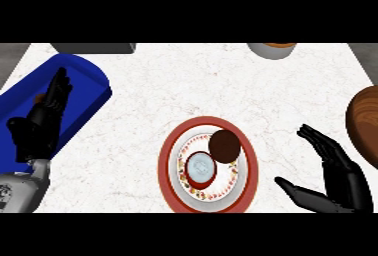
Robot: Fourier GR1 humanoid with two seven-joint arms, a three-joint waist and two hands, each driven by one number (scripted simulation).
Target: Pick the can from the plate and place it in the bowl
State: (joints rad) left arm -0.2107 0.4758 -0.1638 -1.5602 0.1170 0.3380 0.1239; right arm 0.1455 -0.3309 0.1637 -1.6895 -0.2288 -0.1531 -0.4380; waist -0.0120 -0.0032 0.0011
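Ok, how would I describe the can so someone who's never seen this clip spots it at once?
Find the red-rimmed plate low on the white counter, left of the right hand. Two things sit on it: the can is the lower-left one, with a pale round top, unlike the plain dark brown round thing touching it.

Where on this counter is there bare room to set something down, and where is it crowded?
The widest bare patch is the counter's middle, between the blue container, the plate and the wooden bowl. A narrower strip lies between the plate and the right hand. The left side is crowded: the left hand rests over the blue container.
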